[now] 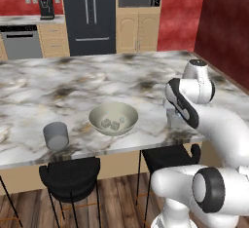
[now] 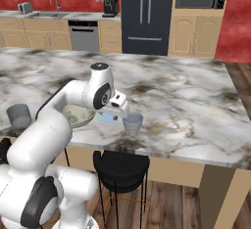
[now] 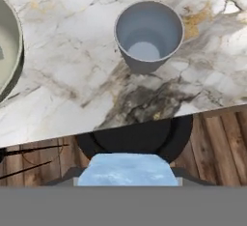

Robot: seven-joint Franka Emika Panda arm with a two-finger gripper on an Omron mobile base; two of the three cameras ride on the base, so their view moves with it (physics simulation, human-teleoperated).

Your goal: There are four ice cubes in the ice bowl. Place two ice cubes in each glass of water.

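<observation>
Marbled grey-and-cream stone covers the long worktop (image 1: 73,81) in front of you, with a red-walled kitchen behind and black stools tucked under the near edge. Your pincer (image 3: 126,168) holds one ice cube (image 3: 126,169), a pale blue-white block gripped between the jaws at a middling width, hanging just short of the right-hand glass (image 3: 148,35), over the near edge of the worktop.

Expect the cube to be light, hard and very slippery; a grip across two flat opposite faces, square on, is the safe one, and any skew will likely let it squirt out. Keep the squeeze steady until you are over the mouth of the glass.

That glass is a short plain grey cylinder, no handle, open and upright near the front edge; its bottom looks pale, and you cannot tell whether a cube already lies in it. Its twin, the left glass (image 1: 56,135), stands well apart on the far side of the bowl. Between them sits the ice bowl (image 1: 98,113), wide, shallow, glossy cream, with small whitish cubes (image 1: 113,123) resting in its bottom, about three as far as you can make out.
</observation>
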